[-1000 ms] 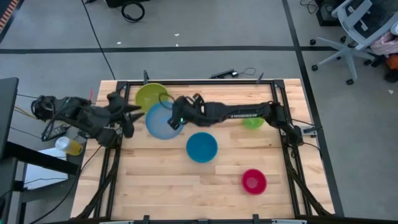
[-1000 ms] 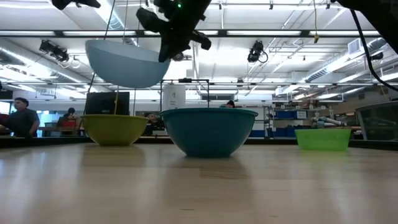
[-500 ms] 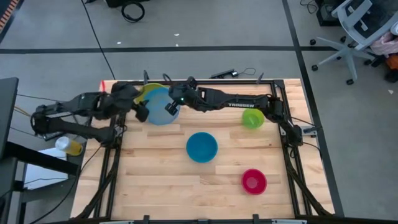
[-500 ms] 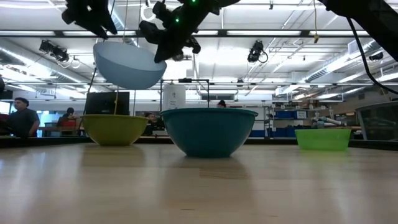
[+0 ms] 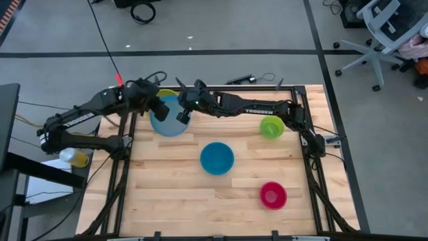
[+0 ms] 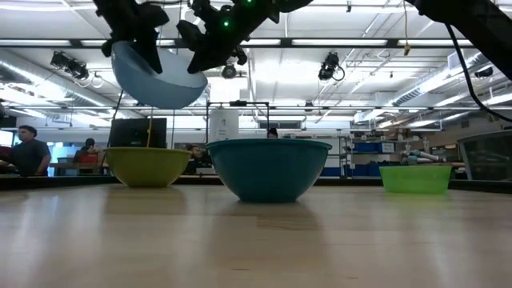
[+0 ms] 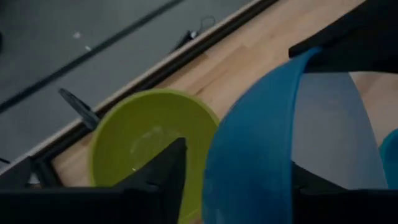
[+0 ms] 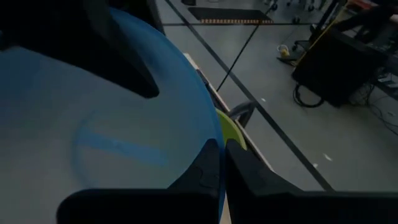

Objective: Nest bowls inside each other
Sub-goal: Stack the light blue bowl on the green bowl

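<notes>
The light blue bowl (image 5: 167, 119) hangs tilted in the air over the far left of the table. My right gripper (image 5: 182, 115) is shut on its rim. My left gripper (image 5: 156, 107) is open, one finger (image 7: 163, 171) outside the bowl's wall and the other (image 7: 314, 183) inside. Below the blue bowl, partly hidden by it, the large yellow-green bowl (image 5: 158, 97) rests on its base. The teal bowl (image 5: 217, 158), the small lime green bowl (image 5: 271, 127) and the red-pink bowl (image 5: 273, 195) stand on the table. My right gripper pinches the light blue bowl's rim (image 8: 210, 134) on the side toward the table's right, one finger inside and one outside. It comes from the right, slanting down. The bowl is lifted clear and tilted. My left gripper: a gap shows at its outer finger; whether the inner finger touches, I cannot tell.
A dark frame rail (image 5: 214, 87) runs around the table's edges. A bottle (image 5: 73, 157) stands off the left side. People (image 6: 28, 152) show in the room beyond the table. Bare wood lies at the near left (image 5: 167, 201).
My right gripper has carried the light blue bowl toward the table's far left, over the yellow-green bowl, still clear of the table. My left gripper has swung from the left edge toward the far edge and come in at the blue bowl's far-left rim.
</notes>
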